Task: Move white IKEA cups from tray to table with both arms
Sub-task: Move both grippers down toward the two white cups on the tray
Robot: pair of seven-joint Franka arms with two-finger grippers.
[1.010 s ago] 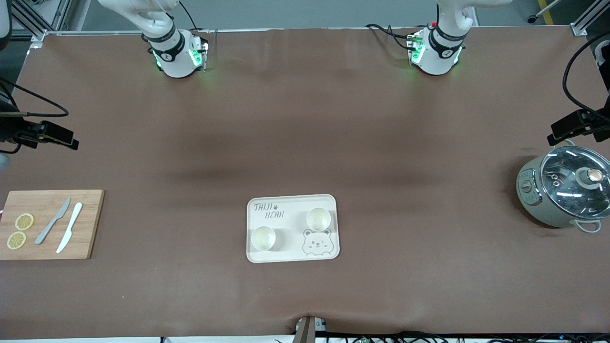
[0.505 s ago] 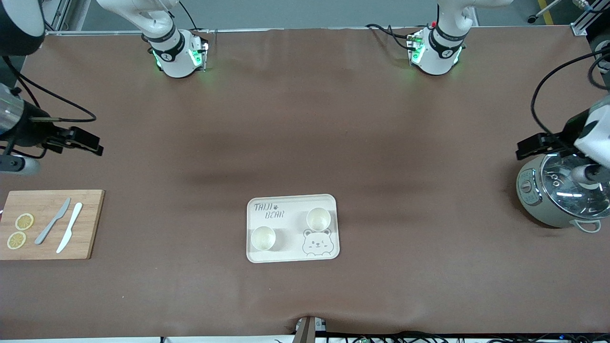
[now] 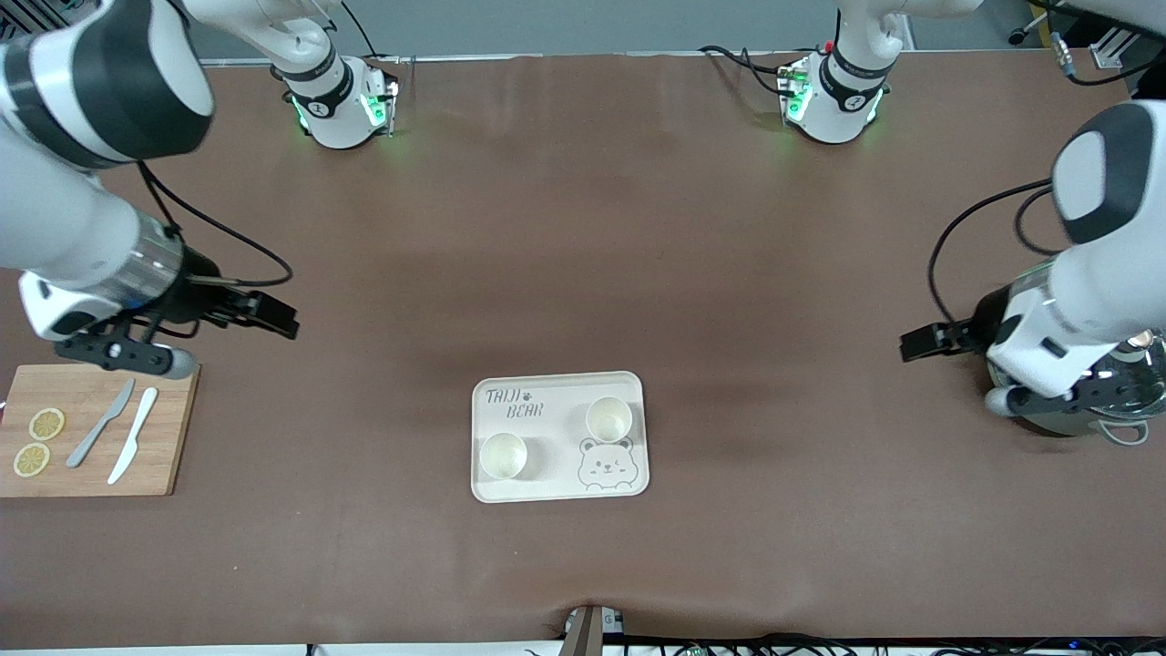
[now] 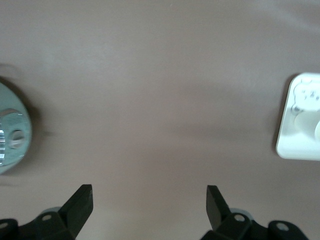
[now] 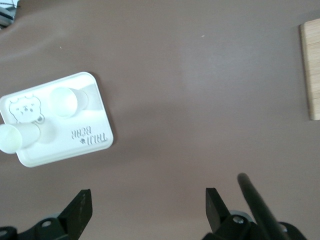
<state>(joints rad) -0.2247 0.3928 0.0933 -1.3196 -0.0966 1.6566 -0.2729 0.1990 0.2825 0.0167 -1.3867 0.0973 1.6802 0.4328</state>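
Cups first: you have two white IKEA cups standing upright on the cream bear-printed tray (image 3: 557, 437), which lies mid-table toward the front camera's edge. One cup (image 3: 503, 456) is at the tray's end toward the right arm, nearer the front camera; the other cup (image 3: 608, 419) is toward the left arm's end, just above the printed bear face, farther from the camera.

Across the front view, you start with the wooden cutting board (image 3: 91, 428) carrying two lemon slices (image 3: 38, 441) and two knives (image 3: 117, 432). Your right gripper (image 3: 273, 317) hovers over bare mat beside that board, fingers (image 5: 80, 210) spread wide and holding nothing. Past the tray, your left gripper (image 3: 922, 344) hangs over bare mat beside the glass-lidded pot (image 3: 1093, 392), fingers (image 4: 82, 200) likewise spread and holding nothing.
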